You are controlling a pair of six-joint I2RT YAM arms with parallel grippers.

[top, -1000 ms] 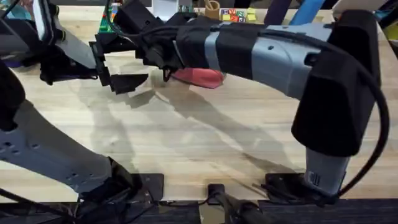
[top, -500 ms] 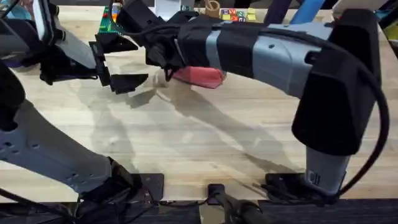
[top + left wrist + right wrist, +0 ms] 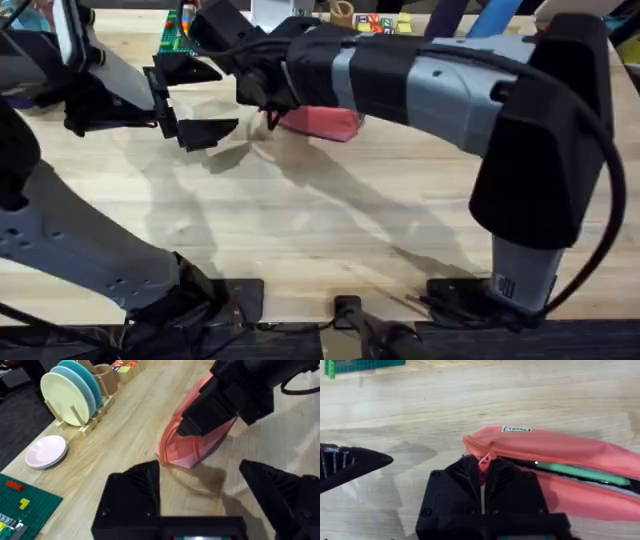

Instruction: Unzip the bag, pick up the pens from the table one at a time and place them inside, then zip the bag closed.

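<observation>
The coral-pink bag [image 3: 325, 123] lies on the table [image 3: 330, 220] at the far middle. Its zipper is partly open, and a green pen [image 3: 580, 474] lies inside the bag [image 3: 555, 447]. My right gripper [image 3: 482, 467] is at the bag's left end, shut on the small pink pull tab [image 3: 483, 461]; from overhead the right gripper [image 3: 265, 118] reaches across from the right. My left gripper [image 3: 222, 98] hovers just left of the bag, open and holding nothing. In the left wrist view its fingers [image 3: 135, 485] point at the bag [image 3: 200, 447].
A wooden rack of plates [image 3: 70, 390] and a pink plate [image 3: 45, 452] stand at the far side. A green baseplate [image 3: 20, 505] with small bricks lies near the far left edge, and coloured blocks [image 3: 378, 24] sit at the back. Bare wood fills the near half of the table.
The right gripper has closed on the pull tab at the bag's left end. The left arm has stayed where it was.
</observation>
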